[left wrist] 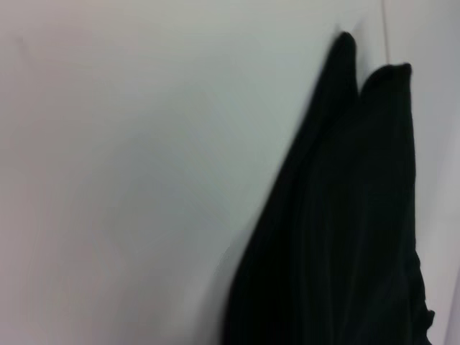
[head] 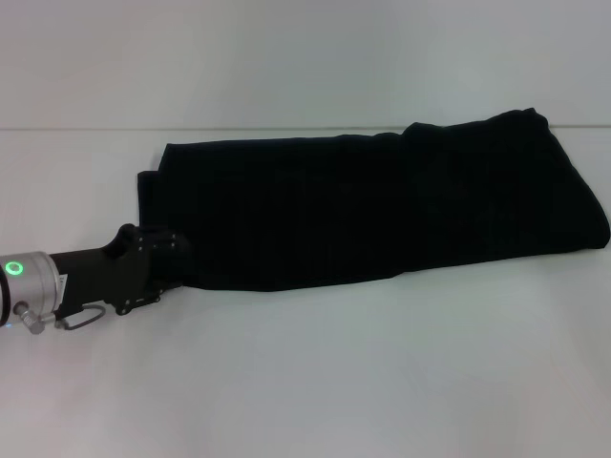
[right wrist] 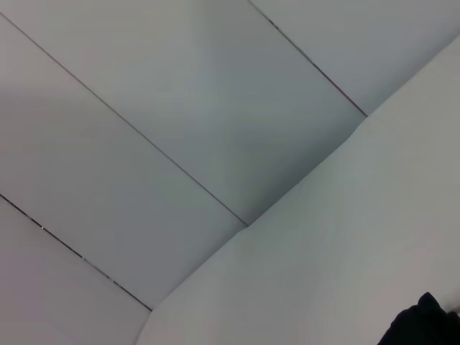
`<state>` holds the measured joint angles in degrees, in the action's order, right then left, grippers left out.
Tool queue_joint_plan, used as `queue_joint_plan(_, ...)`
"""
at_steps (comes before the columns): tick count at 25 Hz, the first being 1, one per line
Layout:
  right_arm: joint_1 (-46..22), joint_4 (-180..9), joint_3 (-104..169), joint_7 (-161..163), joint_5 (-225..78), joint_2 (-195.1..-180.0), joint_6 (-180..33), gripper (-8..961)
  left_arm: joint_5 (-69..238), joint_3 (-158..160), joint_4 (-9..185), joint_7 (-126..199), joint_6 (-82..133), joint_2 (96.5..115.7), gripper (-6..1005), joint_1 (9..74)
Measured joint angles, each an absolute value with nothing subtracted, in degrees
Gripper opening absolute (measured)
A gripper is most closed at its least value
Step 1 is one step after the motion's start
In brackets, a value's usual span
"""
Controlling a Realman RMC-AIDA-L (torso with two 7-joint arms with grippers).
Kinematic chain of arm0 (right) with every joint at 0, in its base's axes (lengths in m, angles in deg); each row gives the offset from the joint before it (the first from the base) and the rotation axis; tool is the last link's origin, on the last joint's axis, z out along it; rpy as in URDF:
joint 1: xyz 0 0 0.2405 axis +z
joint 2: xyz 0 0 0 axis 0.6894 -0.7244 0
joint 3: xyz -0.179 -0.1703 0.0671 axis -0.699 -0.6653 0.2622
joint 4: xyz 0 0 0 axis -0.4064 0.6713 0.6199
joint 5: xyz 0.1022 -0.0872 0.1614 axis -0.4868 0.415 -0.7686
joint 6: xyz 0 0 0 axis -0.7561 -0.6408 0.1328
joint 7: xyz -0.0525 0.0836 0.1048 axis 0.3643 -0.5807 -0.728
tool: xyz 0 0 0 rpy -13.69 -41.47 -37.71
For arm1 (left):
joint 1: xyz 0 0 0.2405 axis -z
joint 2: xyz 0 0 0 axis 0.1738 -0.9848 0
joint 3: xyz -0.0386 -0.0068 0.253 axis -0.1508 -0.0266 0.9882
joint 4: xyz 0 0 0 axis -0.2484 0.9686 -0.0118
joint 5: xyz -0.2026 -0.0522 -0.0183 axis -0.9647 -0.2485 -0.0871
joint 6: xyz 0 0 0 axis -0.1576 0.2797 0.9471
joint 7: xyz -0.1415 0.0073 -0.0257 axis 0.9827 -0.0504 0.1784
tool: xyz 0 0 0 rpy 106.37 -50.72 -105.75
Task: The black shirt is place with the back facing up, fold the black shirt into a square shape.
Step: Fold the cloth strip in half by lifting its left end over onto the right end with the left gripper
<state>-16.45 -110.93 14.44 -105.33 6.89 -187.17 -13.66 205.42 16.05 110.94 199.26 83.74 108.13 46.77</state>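
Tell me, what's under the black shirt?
The white table is under the black shirt. The left gripper reaches its near left corner. Anything hidden beneath the folded cloth can't be seen.

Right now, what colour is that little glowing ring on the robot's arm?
Green, on the silver cuff behind the left gripper; clearest in the head view.

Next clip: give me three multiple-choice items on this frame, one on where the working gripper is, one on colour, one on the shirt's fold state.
1. Where is the left gripper?
A. At the black shirt's left end
B. Above its middle
C. Out of the head view

2. What colour is the table?
A. Brown
B. White
C. Blue

3. How does the shirt lie?
A. Spread flat, sleeves out
B. Folded into a long band
C. Hanging off the table

Answers: 1 A, the arm ends at the cloth's left edge; 2 B, it is plain white; 3 B, an elongated strip, no sleeves spread.
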Motion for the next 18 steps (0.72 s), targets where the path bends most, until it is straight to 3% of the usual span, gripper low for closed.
queue_joint_plan(18, -16.52, -110.94, 14.66, -105.25, 6.89, -187.21, -13.41, 670, 205.59, 16.48, 108.68, 199.94, 79.26, 109.04, 559, 47.56)
